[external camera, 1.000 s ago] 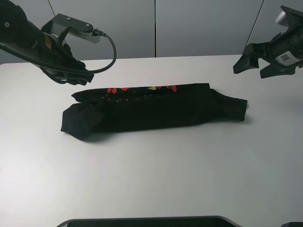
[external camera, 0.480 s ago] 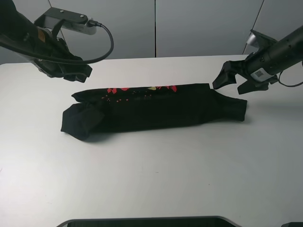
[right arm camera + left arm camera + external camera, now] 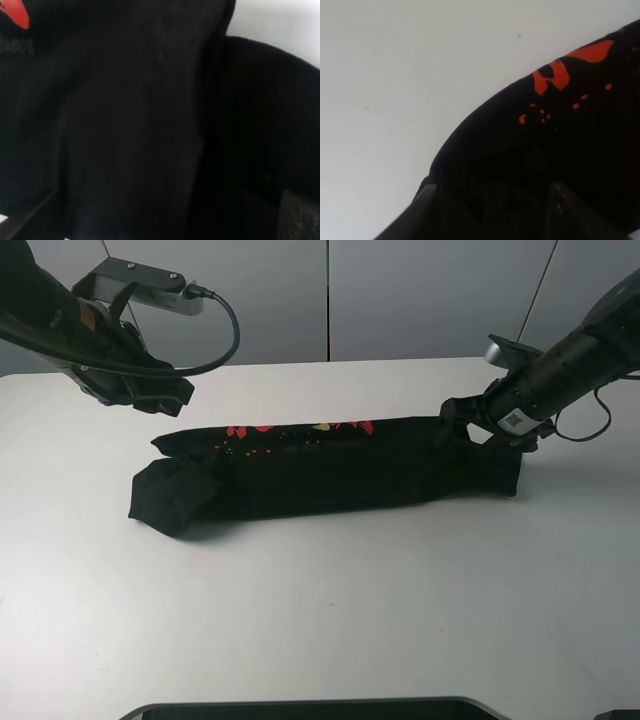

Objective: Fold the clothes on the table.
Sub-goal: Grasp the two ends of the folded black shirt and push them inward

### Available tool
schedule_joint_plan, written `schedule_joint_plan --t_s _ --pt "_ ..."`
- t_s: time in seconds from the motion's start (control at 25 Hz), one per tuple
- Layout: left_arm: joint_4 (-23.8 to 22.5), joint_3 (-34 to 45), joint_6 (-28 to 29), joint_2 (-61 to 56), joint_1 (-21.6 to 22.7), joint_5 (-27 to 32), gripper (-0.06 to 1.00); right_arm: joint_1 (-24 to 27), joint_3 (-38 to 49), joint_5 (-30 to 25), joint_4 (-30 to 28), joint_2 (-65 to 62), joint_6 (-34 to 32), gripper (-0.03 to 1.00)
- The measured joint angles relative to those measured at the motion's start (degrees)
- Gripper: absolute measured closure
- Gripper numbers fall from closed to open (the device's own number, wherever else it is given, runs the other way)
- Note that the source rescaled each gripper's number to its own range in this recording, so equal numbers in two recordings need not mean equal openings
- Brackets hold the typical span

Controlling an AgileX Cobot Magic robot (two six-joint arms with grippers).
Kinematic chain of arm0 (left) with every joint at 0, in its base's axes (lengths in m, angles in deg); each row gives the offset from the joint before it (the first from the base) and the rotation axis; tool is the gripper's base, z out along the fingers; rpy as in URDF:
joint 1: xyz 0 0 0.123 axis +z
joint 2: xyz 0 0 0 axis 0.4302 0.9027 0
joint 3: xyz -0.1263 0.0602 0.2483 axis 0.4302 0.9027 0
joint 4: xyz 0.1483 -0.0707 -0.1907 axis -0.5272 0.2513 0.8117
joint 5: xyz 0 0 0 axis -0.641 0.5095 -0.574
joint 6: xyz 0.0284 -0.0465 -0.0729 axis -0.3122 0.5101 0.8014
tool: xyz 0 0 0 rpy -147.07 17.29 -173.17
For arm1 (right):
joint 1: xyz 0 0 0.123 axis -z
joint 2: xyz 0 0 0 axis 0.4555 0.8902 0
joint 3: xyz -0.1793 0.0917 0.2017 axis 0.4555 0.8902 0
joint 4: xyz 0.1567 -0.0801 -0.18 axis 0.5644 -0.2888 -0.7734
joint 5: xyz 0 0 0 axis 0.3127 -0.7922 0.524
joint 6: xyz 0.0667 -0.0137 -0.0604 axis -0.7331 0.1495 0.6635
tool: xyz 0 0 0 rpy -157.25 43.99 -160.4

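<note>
Once aloft, claw [image 3: 484, 430] (right) at clothes [image 3: 320, 468]

We see a black shirt [image 3: 125, 125] nearly everywhere, a red patch [image 3: 14, 12] on it, white table [image 3: 280, 22] past its edge, and two fingertips [image 3: 299, 216] set wide apart.
</note>
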Motion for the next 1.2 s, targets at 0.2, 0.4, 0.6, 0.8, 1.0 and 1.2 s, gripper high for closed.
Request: schedule_joint_plan --t_s 0.2,0.4,0.6,0.8,1.0,1.2 --pt "0.1 0.0 0.0 0.0 0.0 0.1 0.34 -0.3 -0.2 0.6 -3.0 3.3 -2.4 -0.03" --pt "0.3 0.0 0.0 0.0 0.0 0.1 0.34 -0.3 -0.9 0.6 -3.0 5.7 -3.5 -0.03" --pt "0.3 0.0 0.0 0.0 0.0 0.1 0.34 -0.4 -1.7 0.3 -2.8 6.8 -4.9 -0.03" --pt "0.4 0.0 0.0 0.0 0.0 -0.4 0.34 -3.8 -1.9 3.3 -8.9 6.8 -11.1 -0.03" --pt "0.5 0.0 0.0 0.0 0.0 -0.5 0.34 -7.6 -2.1 6.3 -21.9 7.0 -25.0 -0.02" --pt "0.6 0.0 -0.1 0.0 0.0 -0.5 0.34 -8.2 -2.9 6.7 -27.2 7.8 -32.6 0.07"
